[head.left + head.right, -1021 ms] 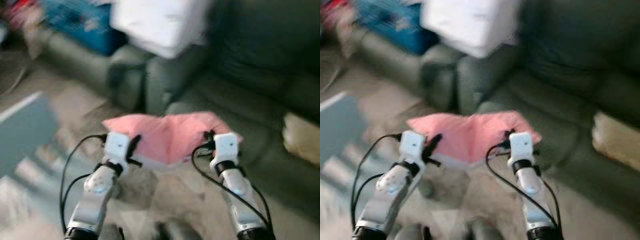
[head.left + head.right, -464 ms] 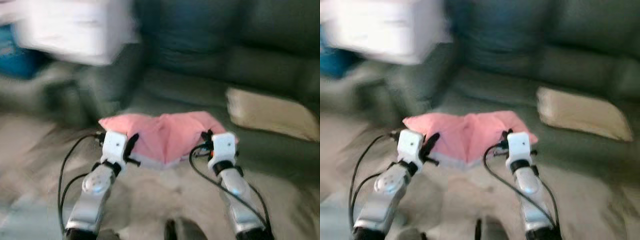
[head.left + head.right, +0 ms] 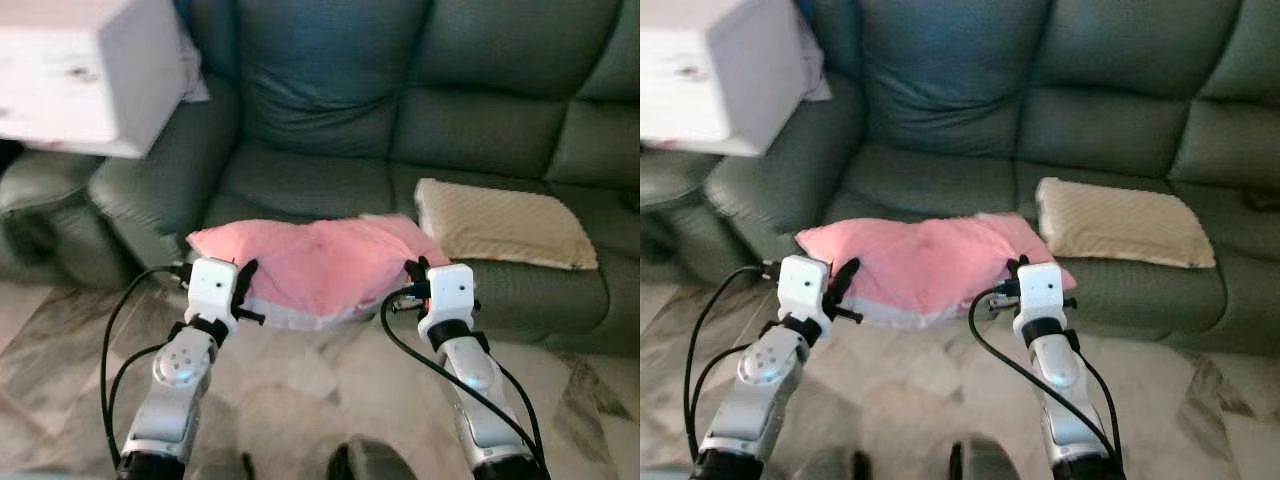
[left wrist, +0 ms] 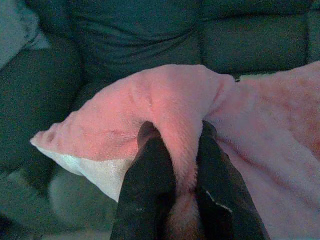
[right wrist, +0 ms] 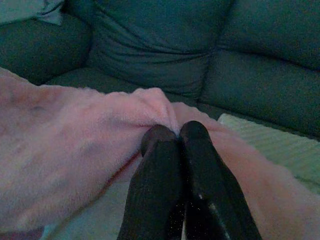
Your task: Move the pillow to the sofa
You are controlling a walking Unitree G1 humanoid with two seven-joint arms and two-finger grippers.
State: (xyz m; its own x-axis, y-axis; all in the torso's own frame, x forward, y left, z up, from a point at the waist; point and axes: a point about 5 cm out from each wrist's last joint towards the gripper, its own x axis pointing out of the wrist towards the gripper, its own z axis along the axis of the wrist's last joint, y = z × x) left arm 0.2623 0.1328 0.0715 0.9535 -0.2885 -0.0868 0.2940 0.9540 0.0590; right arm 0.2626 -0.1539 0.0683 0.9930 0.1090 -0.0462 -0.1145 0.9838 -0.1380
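Left end effector (image 4: pixel 175 150): fingers pinched on a fold at the near left edge of the pink pillow (image 3: pixel 320 262).
Right end effector (image 5: pixel 175 142): fingers squeezed together on a fold at its right corner.
Why two grips: the soft pillow sags; holding both ends keeps it spread and level.
Pillow position: held up in front of the dark green sofa (image 3: pixel 330 110), its far edge over the seat front.
Landing spot: the bare seat cushion left of the beige cushion (image 3: pixel 500 222) looks likeliest.

No text, label, brand, number or sign can be read on anything in these views.
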